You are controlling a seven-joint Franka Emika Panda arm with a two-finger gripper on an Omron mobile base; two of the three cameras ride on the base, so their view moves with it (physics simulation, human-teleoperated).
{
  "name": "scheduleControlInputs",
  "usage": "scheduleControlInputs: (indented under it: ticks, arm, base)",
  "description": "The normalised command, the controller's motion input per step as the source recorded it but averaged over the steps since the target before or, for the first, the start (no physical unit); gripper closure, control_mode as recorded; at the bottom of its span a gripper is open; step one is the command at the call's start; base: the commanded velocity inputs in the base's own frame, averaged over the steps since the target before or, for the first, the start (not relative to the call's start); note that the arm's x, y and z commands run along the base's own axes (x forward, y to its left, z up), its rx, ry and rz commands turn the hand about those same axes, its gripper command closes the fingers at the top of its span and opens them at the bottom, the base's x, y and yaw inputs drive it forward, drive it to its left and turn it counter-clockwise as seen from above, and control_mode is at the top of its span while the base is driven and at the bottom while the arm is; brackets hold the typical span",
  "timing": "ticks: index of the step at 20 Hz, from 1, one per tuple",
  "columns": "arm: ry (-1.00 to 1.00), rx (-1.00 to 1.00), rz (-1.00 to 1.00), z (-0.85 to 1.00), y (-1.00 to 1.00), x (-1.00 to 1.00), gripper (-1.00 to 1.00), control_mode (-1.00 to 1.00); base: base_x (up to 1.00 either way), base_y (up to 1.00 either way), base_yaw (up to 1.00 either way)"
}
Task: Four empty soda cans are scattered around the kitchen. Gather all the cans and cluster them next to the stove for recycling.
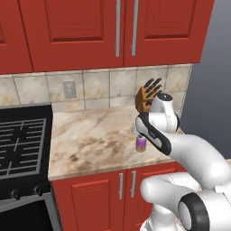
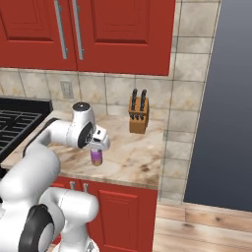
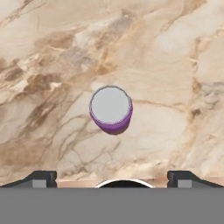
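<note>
Upright purple can [image 3: 111, 109], silvery top

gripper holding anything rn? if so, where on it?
Nothing held. The gripper is open, its tips spread wide above the purple can, which stands upright on the counter directly below, untouched.

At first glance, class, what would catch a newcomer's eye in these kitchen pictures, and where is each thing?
The white arm's gripper hangs open above a purple soda can standing upright on the beige marble counter. Bright red cabinets run above and below the counter, with a wooden knife block against the tiled wall. The black stove sits at the counter's left end.
</note>
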Motion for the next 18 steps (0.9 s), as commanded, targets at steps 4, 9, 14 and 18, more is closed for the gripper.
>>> scheduleControlInputs:
  ticks: [4, 9, 14, 18]
  arm:
    - [-0.02, 0.00, 0.00, -0.15, 0.00, 0.25, -1.00, -1.00]
    - [-0.01, 0.00, 0.00, -0.15, 0.00, 0.15, -1.00, -1.00]
    - [-0.01, 0.00, 0.00, -0.15, 0.00, 0.16, -1.00, -1.00]
    - [-0.04, 0.00, 0.00, -0.20, 0.03, 0.22, -1.00, -1.00]
  base:
    - [0.00, 0.00, 0.00]
    - [0.00, 0.00, 0.00]
    - [0.00, 0.00, 0.00]
    - [0.00, 0.00, 0.00]
